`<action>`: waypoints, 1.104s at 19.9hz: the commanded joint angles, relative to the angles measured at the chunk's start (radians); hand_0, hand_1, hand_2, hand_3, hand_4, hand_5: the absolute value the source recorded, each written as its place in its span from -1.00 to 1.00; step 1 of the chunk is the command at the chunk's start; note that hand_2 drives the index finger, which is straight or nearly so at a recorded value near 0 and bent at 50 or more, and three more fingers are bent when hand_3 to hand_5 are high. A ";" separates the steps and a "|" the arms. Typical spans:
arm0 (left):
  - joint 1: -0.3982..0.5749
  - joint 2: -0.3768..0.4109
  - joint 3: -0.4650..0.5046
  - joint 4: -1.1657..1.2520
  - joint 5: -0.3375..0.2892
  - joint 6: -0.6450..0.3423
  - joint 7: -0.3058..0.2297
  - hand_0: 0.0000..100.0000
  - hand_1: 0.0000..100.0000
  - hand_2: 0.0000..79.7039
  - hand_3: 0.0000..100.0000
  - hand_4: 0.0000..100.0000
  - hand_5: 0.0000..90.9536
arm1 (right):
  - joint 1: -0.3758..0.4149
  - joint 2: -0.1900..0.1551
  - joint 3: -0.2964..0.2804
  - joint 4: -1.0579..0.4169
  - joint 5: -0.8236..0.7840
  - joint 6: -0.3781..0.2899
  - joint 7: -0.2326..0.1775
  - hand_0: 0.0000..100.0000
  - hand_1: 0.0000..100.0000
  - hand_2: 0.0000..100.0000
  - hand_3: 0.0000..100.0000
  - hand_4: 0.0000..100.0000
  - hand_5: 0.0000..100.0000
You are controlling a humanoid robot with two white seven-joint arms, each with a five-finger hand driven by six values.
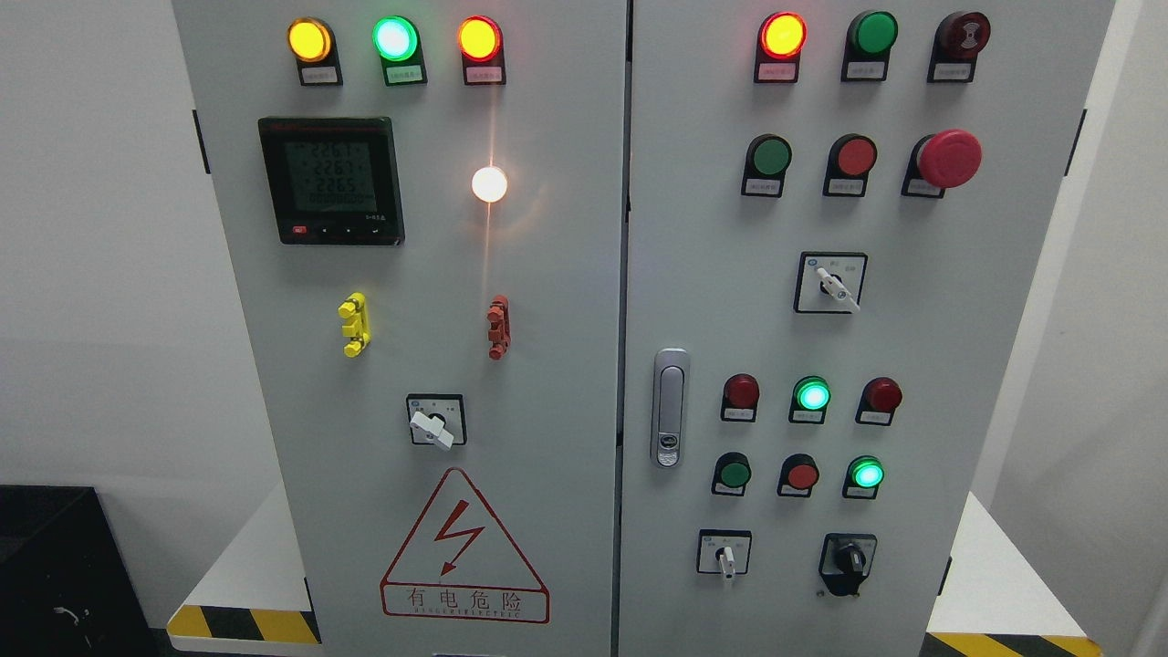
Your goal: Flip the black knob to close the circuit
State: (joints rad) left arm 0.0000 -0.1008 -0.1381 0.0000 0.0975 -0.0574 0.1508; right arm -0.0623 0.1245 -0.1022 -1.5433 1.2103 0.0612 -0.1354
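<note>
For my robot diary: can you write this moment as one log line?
hands: none in view | black knob: untouched, lower right door | green lamp: lit | step: reach not started

An electrical cabinet (547, 365) carries three white-handled selector switches (432, 426), one black knob (849, 558), one red mushroom stop button (949, 158), one digital meter (330, 180), one door latch (671, 407) and one triangular warning sign (464, 552).

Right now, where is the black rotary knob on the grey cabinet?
In the head view, the black rotary knob sits at the right door's bottom right corner, right of the white selector switch and below the lit green indicator light.
</note>
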 commanded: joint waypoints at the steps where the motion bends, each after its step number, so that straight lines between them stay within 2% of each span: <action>1: 0.023 0.000 0.000 -0.031 -0.001 0.001 -0.001 -0.76 0.11 -1.00 -1.00 -1.00 -1.00 | -0.051 0.000 -0.042 -0.035 0.014 0.003 0.008 -1.00 -1.00 0.84 1.00 0.89 1.00; 4: 0.021 0.001 0.000 -0.029 0.001 0.001 -0.001 -0.76 0.11 -1.00 -1.00 -1.00 -1.00 | -0.060 0.000 -0.044 -0.037 0.014 0.026 0.017 -1.00 -1.00 0.83 1.00 0.89 1.00; 9: 0.023 0.000 0.000 -0.031 0.001 0.001 -0.001 -0.76 0.11 -1.00 -1.00 -1.00 -1.00 | -0.100 -0.008 -0.056 -0.024 0.014 0.028 0.022 -1.00 -1.00 0.83 1.00 0.90 1.00; 22: 0.023 0.000 0.000 -0.031 0.001 0.001 -0.001 -0.76 0.11 -1.00 -1.00 -1.00 -1.00 | -0.145 -0.009 -0.088 -0.014 0.021 0.039 0.033 -1.00 -1.00 0.83 1.00 0.90 1.00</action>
State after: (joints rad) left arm 0.0000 -0.1009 -0.1381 0.0000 0.0975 -0.0573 0.1508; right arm -0.1881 0.1173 -0.1635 -1.5609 1.2258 0.0966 -0.1111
